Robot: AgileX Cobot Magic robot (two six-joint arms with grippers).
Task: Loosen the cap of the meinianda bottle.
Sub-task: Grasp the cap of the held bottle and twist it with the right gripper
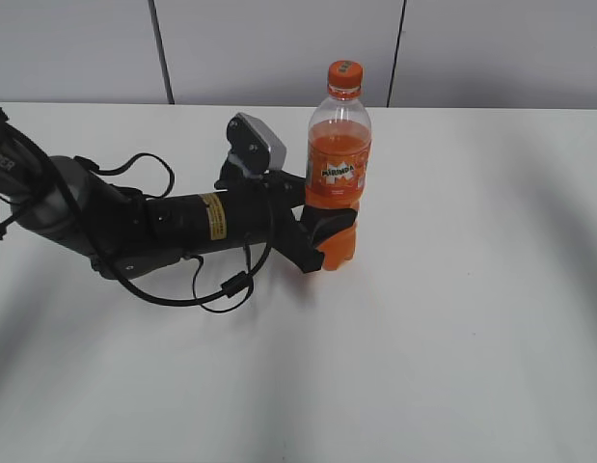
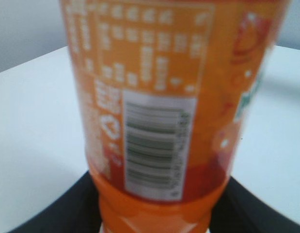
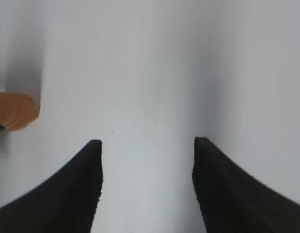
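The meinianda bottle stands upright on the white table, full of orange soda, with its orange label and green-white logo facing the front. The small orange cap sits on its top. My left gripper is shut on the bottle's lower body, just under the label. The left wrist view shows the bottle close up between the black jaws, barcode facing the camera. My right gripper is open and empty above bare table. An orange edge of the bottle shows at the left of the right wrist view.
The left arm lies low across the left half of the white table, with loose black cables hanging beside it. A grey panelled wall runs behind the table's far edge.
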